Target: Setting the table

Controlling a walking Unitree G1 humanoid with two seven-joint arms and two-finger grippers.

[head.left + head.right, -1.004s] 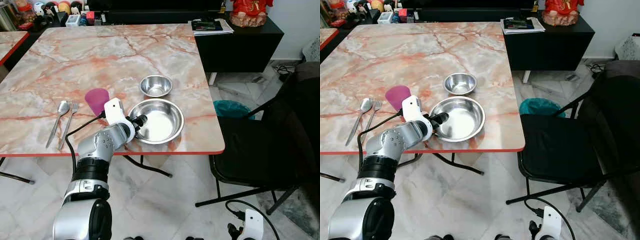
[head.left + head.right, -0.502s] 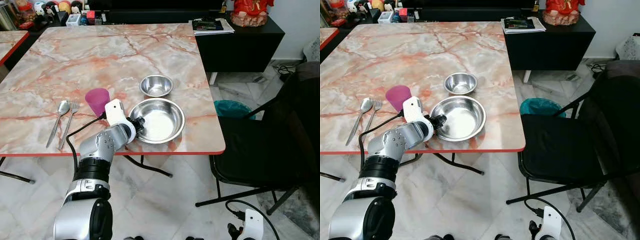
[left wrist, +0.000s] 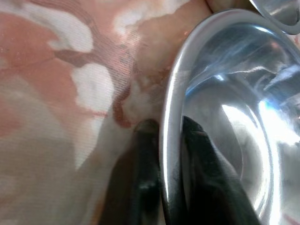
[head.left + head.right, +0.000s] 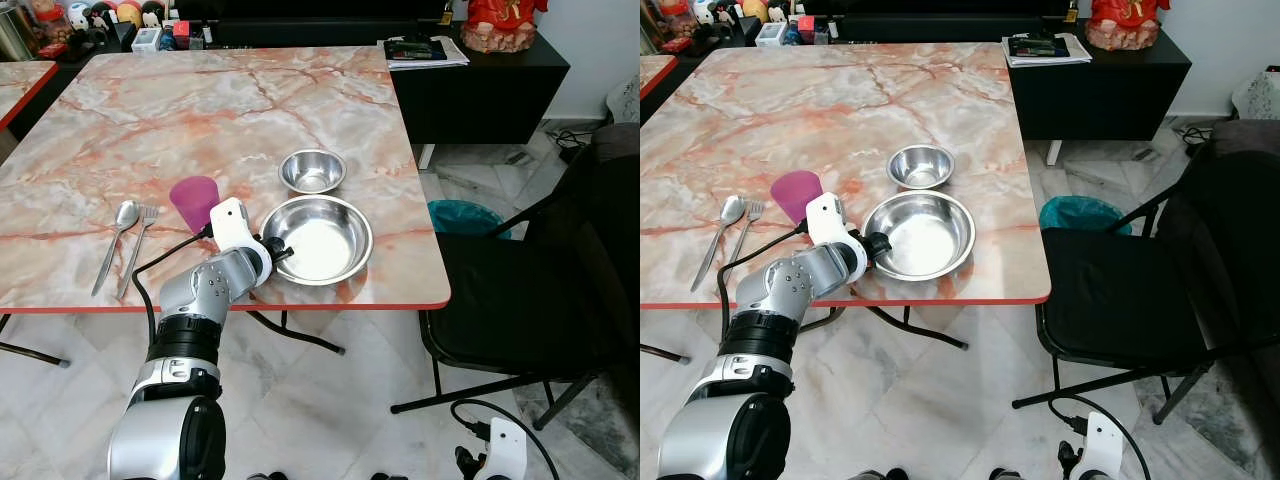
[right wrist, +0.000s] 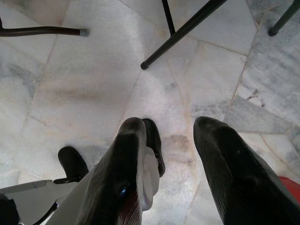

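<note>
My left jaws [image 3: 165, 140] pinch the near-left rim of the large shallow steel bowl [image 4: 322, 238] — one finger inside, one outside — as it sits near the front edge of the pink-veined marble desk [image 4: 200, 110]. Just behind it stands the small round steel bowl [image 4: 312, 170], with the magenta plastic cup [image 4: 194, 201], steel spoon [image 4: 115, 243] and steel fork [image 4: 138, 247] to its left. My right jaws [image 5: 168, 140] hang spread over the grey marble floor [image 5: 93, 84].

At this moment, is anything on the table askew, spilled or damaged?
Nothing is spilled or damaged. The large steel bowl sits near the table's front edge with the left tool pinching its rim. The small bowl, pink cup, spoon and fork look orderly.
</note>
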